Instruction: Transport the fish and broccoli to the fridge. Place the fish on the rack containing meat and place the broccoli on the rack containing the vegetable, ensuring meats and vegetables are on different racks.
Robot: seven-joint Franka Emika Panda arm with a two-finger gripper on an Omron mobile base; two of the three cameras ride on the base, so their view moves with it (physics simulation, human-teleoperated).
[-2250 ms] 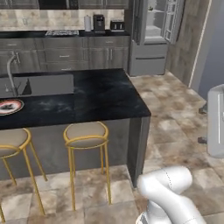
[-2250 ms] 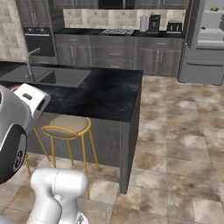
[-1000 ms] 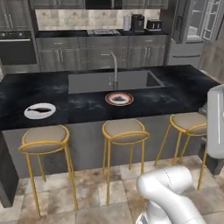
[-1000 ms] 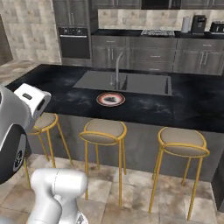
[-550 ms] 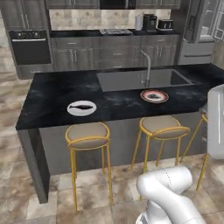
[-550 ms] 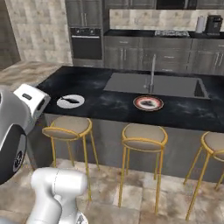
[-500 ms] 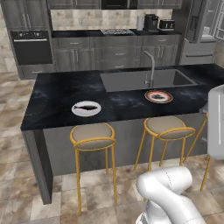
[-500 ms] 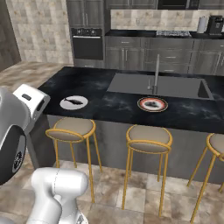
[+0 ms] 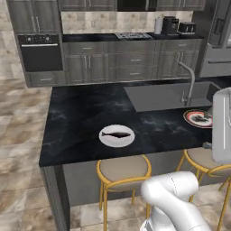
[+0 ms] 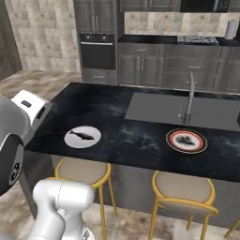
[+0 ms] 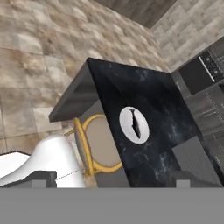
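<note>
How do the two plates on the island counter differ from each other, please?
The white plate is plain, while the red-rimmed plate has a coloured border. The white plate carries a slim dark fish; the red-rimmed plate carries a dark lump I cannot identify. The white plate lies left of the sink; the red-rimmed plate lies by the faucet. Both are round and flat.

Black island counter point(image 9: 85, 117), stone-tile floor point(image 9: 20, 117)

The red plate's point(image 10: 186, 140) dark contents are too small to identify.
</note>
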